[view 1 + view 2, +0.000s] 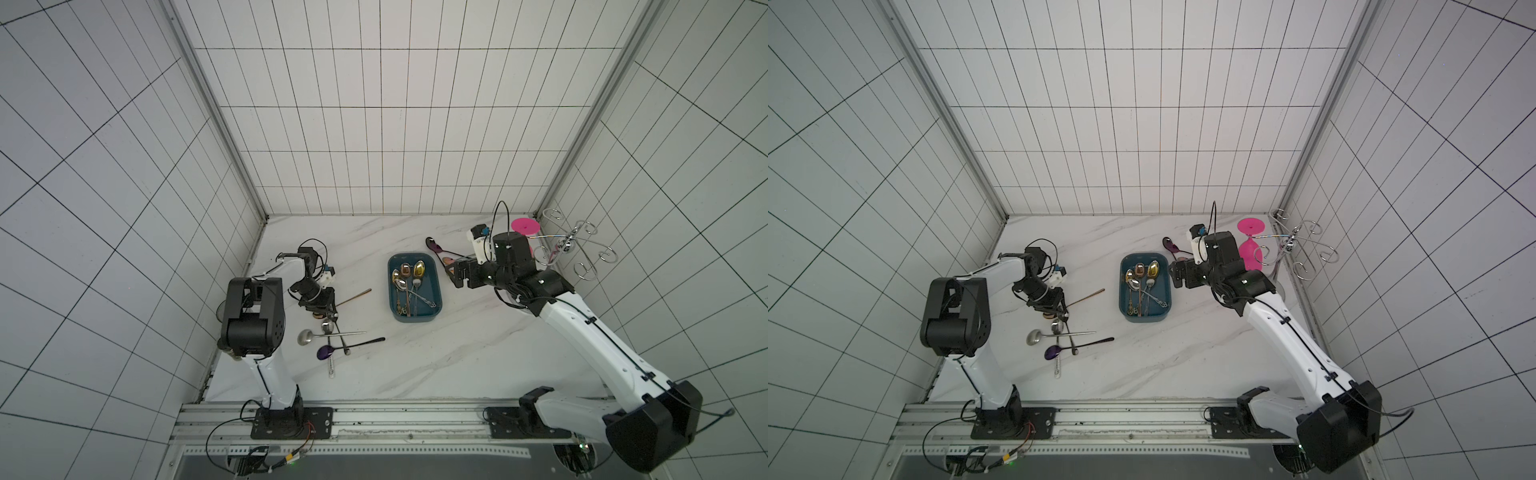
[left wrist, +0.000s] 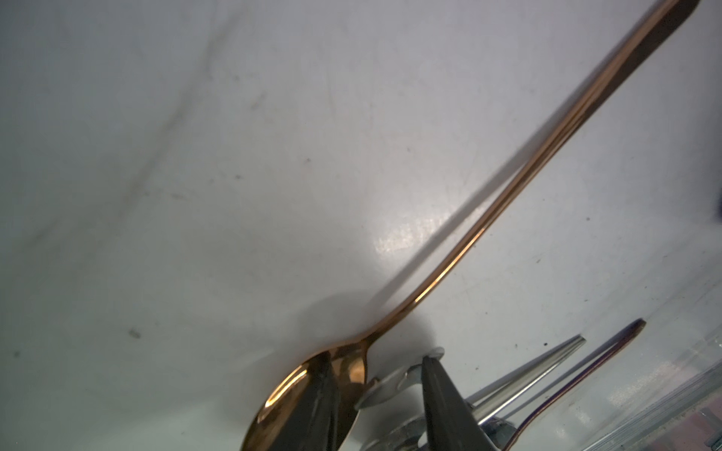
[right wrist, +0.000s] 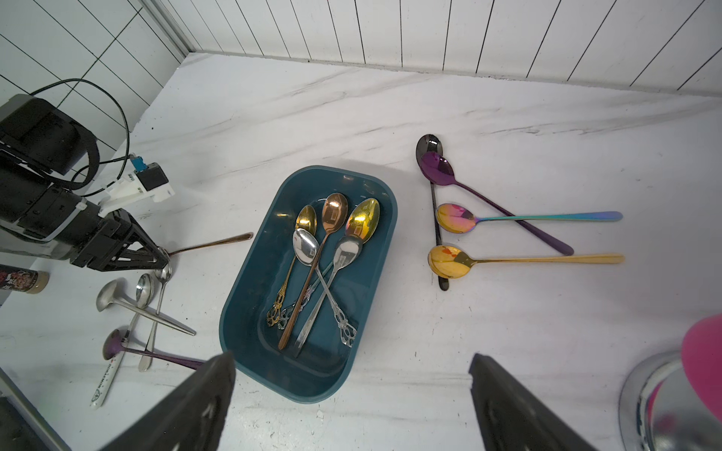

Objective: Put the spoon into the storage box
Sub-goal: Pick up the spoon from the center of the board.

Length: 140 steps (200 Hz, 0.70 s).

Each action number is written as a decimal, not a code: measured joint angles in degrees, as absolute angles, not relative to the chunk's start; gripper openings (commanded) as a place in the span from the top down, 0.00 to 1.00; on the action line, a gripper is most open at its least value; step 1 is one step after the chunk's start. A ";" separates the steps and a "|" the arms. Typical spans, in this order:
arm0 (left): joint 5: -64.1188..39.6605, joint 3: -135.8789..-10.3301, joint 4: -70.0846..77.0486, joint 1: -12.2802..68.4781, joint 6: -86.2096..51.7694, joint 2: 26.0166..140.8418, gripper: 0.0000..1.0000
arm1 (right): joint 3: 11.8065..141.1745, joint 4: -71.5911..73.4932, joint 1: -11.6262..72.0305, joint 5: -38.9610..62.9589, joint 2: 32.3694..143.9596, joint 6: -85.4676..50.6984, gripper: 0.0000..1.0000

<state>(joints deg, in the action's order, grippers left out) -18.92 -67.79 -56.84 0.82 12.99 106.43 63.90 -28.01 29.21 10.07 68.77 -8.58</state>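
Observation:
A copper spoon lies at the left of the table, its long handle pointing toward the storage box. My left gripper is closing on its bowl. One finger lies against the bowl, and the other touches the edge of a silver spoon wedged beside it. The storage box, a dark teal tray, stands mid-table with several spoons in it. My right gripper hangs open and empty just right of the box.
A silver ladle, a purple spoon and a white-handled spoon lie crossed near the left gripper. Several coloured spoons lie right of the box. A pink goblet and a wire rack stand at the back right.

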 measured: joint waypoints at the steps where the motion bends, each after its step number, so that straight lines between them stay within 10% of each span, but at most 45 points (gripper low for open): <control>1: -18.94 -67.88 -56.88 0.82 12.95 106.52 0.64 | 63.90 -28.01 29.21 10.07 68.77 -8.58 0.03; 140: -22.74 -72.20 -60.34 0.78 11.97 109.71 1.00 | 63.18 -27.51 29.21 11.70 68.84 -8.91 0.04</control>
<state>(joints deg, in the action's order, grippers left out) -22.74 -72.20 -60.34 0.78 11.97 109.71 63.18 -27.51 29.21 11.70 68.84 -8.91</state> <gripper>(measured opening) 0.050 0.968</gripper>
